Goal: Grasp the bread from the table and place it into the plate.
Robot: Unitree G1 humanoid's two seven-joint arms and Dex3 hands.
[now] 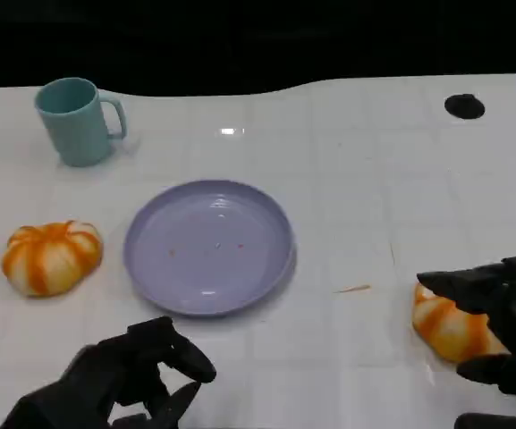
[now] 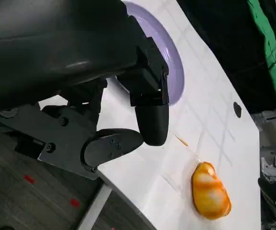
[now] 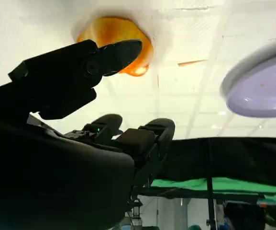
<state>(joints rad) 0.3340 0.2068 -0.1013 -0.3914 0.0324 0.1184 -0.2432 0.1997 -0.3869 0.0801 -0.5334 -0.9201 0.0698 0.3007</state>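
On the white counter the lavender plate lies empty, the right hand spreads unclenched fingers around the near bread, not yet gripping, and the left hand hangs curled, idle.

No text, label, brand, number or sign can be read anywhere, neither on the teal mug, the purple plate, the white desk nor either robot hand.

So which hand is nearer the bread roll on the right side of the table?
The right. The right hand reaches over that bread roll, fingers spread around it. The left hand hangs at the near table edge below the plate, well away from it.
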